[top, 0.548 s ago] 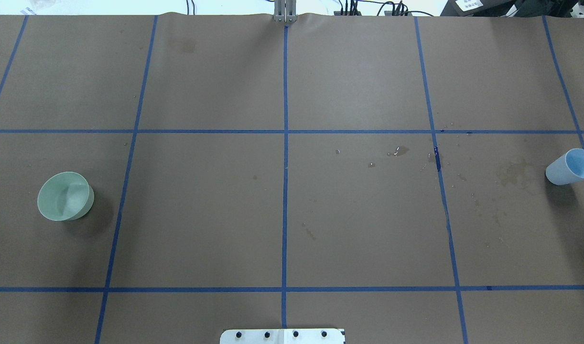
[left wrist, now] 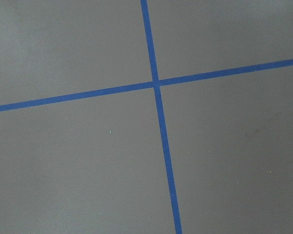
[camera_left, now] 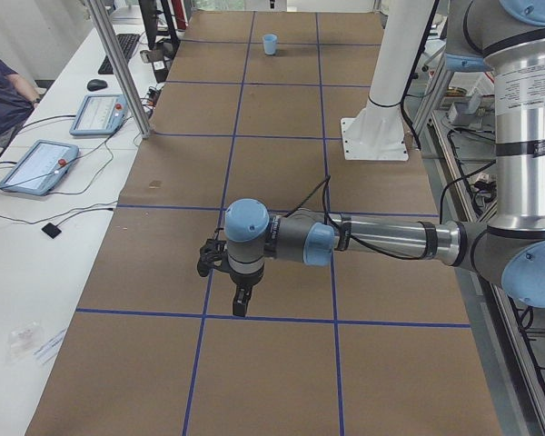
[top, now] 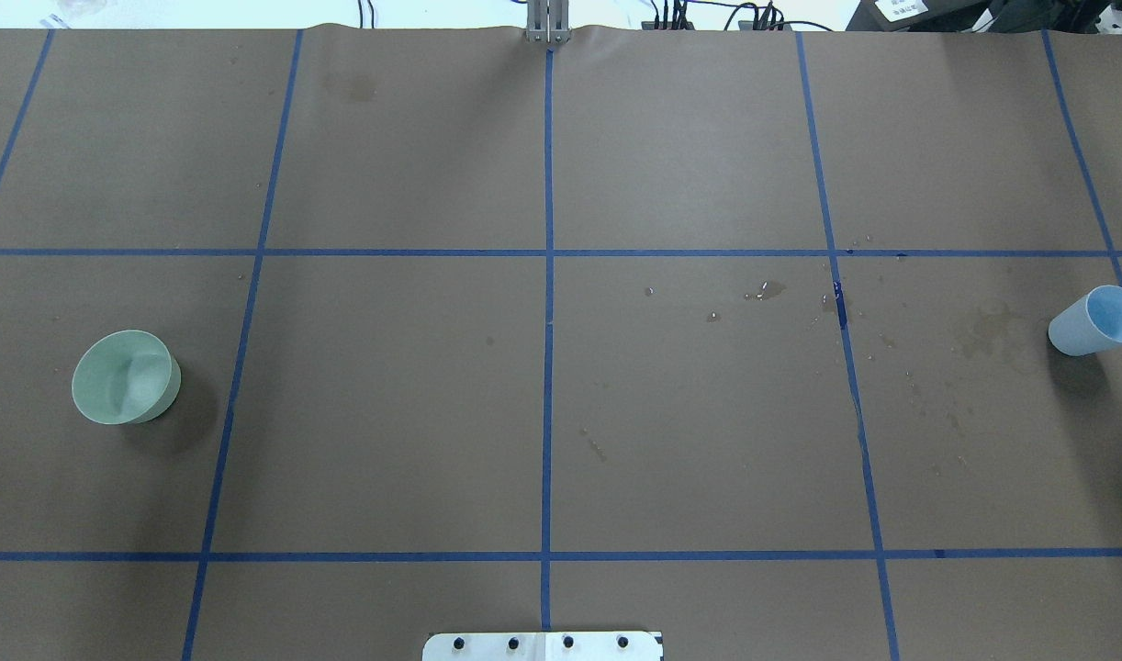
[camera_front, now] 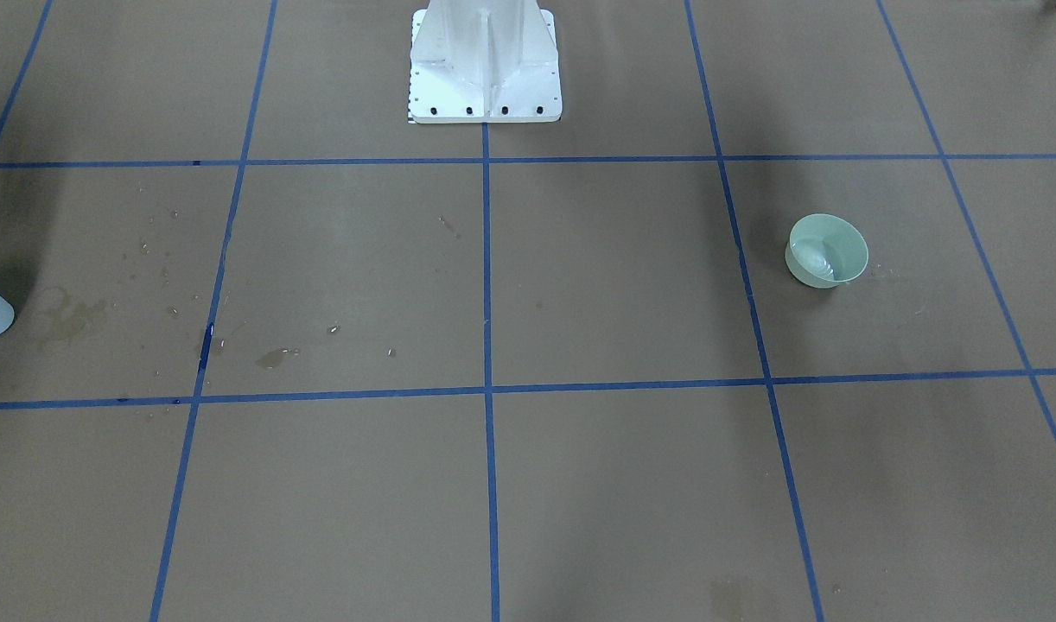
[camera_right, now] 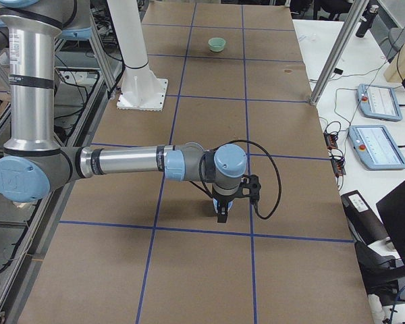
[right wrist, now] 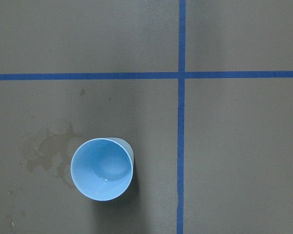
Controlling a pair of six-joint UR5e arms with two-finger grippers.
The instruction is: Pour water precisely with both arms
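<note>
Overhead matches half a second ago: cup [top: 1095, 321] at the right edge, bowl [top: 125, 376] at left, both upright and untouched. Water [right wrist: 107, 179] is a faint glint in the cup bottom, I think. Right hand [camera_right: 221, 214] hangs above the cup; left hand [camera_left: 241, 300] hangs over a tape cross [left wrist: 155, 84], bowl out of its view. Can't tell either hand's spread. I judge the grasp not begun.
</note>
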